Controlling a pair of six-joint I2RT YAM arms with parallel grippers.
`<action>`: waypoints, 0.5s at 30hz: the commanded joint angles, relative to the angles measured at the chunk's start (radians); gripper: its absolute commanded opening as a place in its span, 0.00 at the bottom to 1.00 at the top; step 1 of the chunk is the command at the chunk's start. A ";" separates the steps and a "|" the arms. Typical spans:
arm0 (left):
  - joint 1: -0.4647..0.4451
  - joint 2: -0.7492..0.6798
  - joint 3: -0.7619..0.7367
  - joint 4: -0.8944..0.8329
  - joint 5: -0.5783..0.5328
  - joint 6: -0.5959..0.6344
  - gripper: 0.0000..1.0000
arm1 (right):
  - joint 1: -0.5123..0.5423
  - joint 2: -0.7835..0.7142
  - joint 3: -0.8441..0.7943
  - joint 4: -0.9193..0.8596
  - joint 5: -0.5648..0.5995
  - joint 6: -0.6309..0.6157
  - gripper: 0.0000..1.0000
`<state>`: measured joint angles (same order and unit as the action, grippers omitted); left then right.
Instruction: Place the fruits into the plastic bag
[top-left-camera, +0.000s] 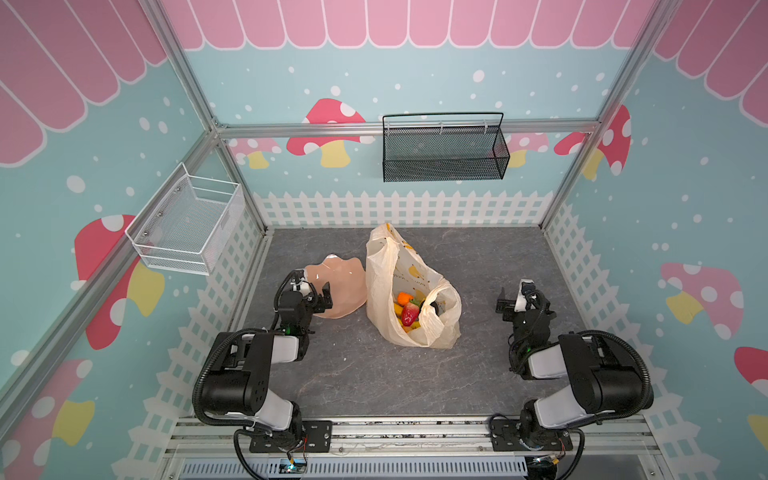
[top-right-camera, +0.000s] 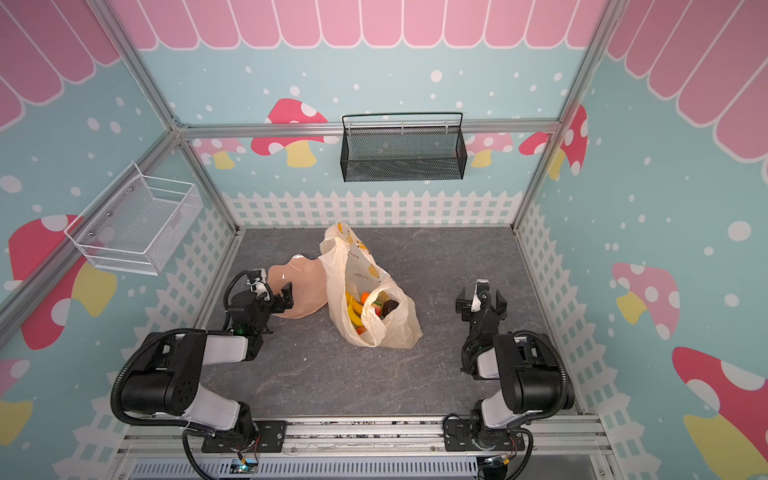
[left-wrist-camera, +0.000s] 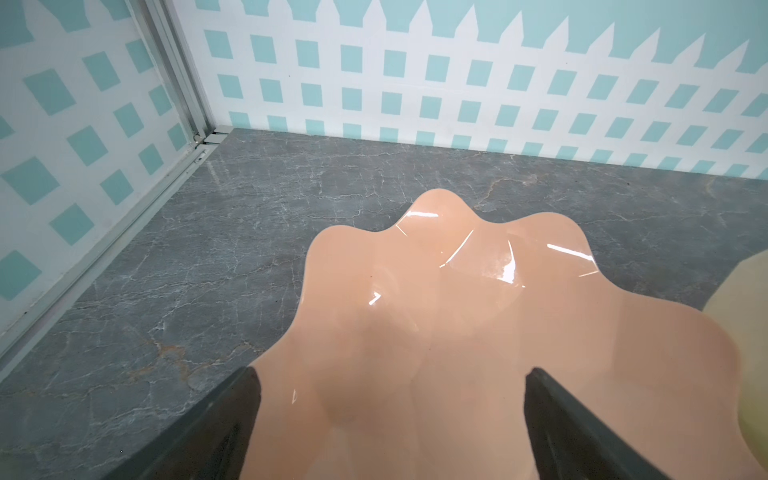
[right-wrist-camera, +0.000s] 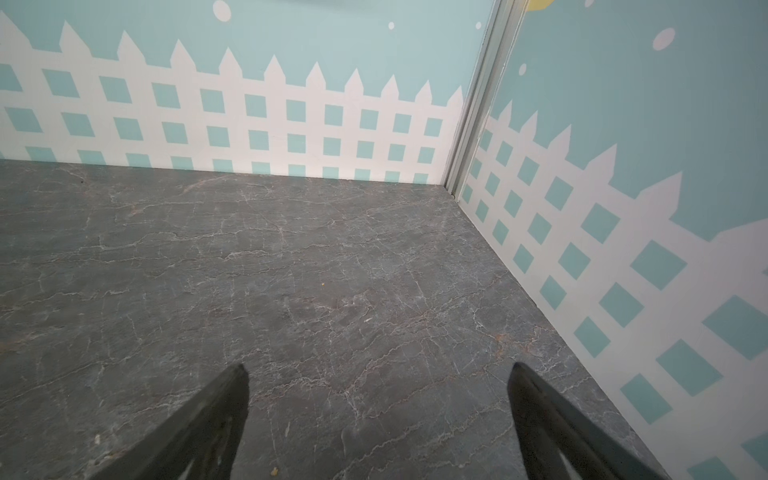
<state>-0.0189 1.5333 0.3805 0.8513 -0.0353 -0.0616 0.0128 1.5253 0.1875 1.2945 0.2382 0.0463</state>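
The cream plastic bag (top-left-camera: 388, 266) (top-right-camera: 345, 270) with banana prints lies in the middle of the grey floor, its mouth open toward the front. Inside it lie the fruits: a red strawberry (top-left-camera: 409, 313), an orange (top-left-camera: 403, 297) and yellow bananas (top-right-camera: 354, 309). My left gripper (top-left-camera: 312, 289) (left-wrist-camera: 390, 374) hangs open over the near edge of the empty pink wavy dish (top-left-camera: 347, 282) (left-wrist-camera: 457, 316), left of the bag. My right gripper (top-right-camera: 481, 298) (right-wrist-camera: 378, 370) stands open over bare floor, well to the right of the bag. A sliver of the bag (left-wrist-camera: 744, 286) shows in the left wrist view.
A white wire basket (top-left-camera: 187, 224) hangs on the left wall and a black mesh basket (top-left-camera: 444, 149) on the back wall. Fence-printed walls (right-wrist-camera: 291, 124) close in the grey floor (top-left-camera: 374, 374) on three sides. The arm bases sit on the front rail.
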 joint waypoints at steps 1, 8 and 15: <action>-0.007 0.000 0.020 0.006 -0.079 0.024 0.99 | -0.002 -0.007 0.001 0.036 0.003 -0.001 0.98; -0.007 0.003 0.019 0.011 -0.079 0.025 0.99 | -0.001 -0.009 0.001 0.031 0.002 -0.002 0.98; 0.014 0.008 0.034 -0.011 -0.049 0.011 1.00 | -0.001 -0.009 0.002 0.030 0.001 -0.001 0.98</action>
<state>-0.0124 1.5337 0.3958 0.8425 -0.0921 -0.0521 0.0128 1.5253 0.1875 1.2949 0.2386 0.0463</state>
